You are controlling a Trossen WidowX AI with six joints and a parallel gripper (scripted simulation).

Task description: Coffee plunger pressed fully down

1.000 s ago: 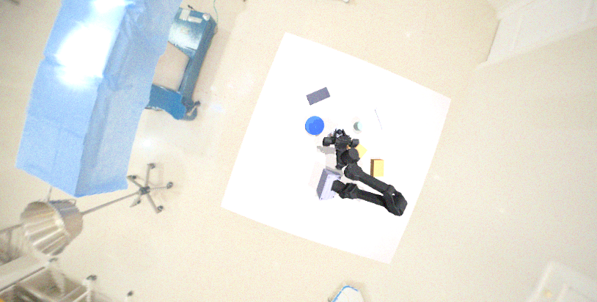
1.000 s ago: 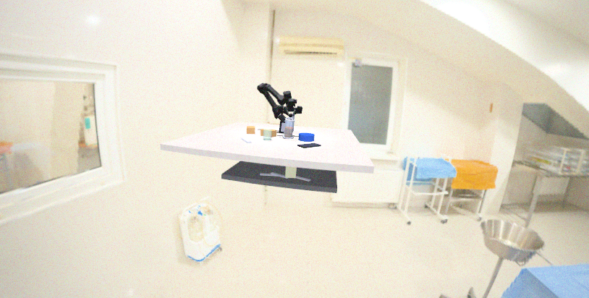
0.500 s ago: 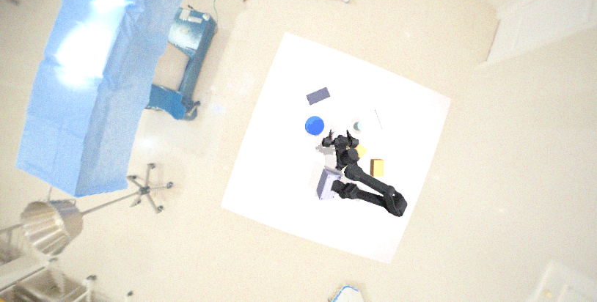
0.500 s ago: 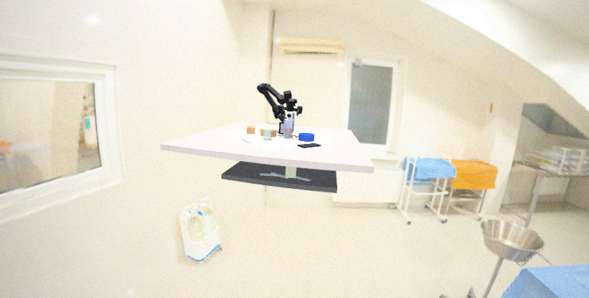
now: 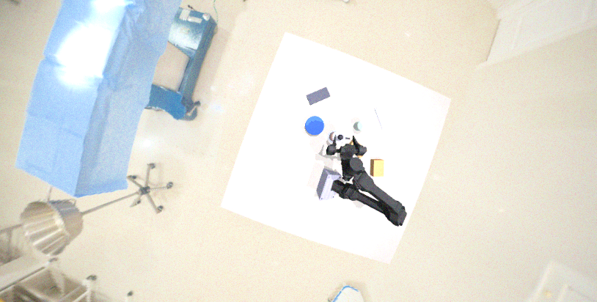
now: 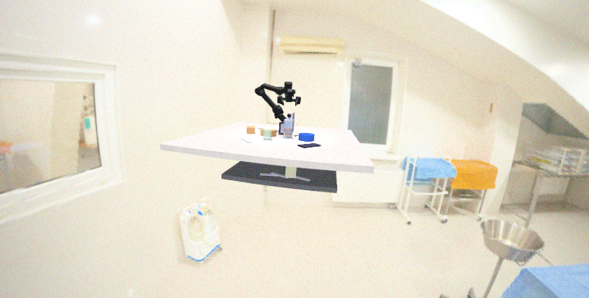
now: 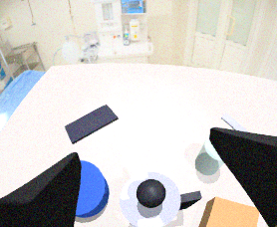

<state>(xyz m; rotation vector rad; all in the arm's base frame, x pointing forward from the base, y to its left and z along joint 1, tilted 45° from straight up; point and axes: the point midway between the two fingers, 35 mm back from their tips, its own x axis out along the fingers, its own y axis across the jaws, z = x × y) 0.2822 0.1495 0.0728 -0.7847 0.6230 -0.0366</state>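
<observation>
The coffee press (image 6: pixel 288 126) (image 7: pixel 132 201) stands upright on the table, its dark handle (image 7: pixel 190 199) pointing right in the wrist view. Its black plunger knob (image 5: pixel 339 136) (image 6: pixel 289 115) (image 7: pixel 150 193) sits close above the lid. The plunger rod cannot be made out. My gripper (image 5: pixel 344 138) (image 6: pixel 289 103) (image 7: pixel 147 147) is wide open and empty. It hangs above the press, clear of the knob, with a visible gap in the exterior view. The press body is partly hidden by the arm in the top view.
A blue round dish (image 5: pixel 314 125) (image 6: pixel 306 137) (image 7: pixel 94 189) is left of the press, a pale green cup (image 5: pixel 358 125) (image 6: pixel 267 134) (image 7: pixel 207 163) right. Orange blocks (image 5: pixel 377 167) (image 6: pixel 250 129) (image 7: pixel 231 215), a dark slab (image 5: pixel 317 95) (image 7: pixel 92 123) and a lavender box (image 5: pixel 327 185) also stand around.
</observation>
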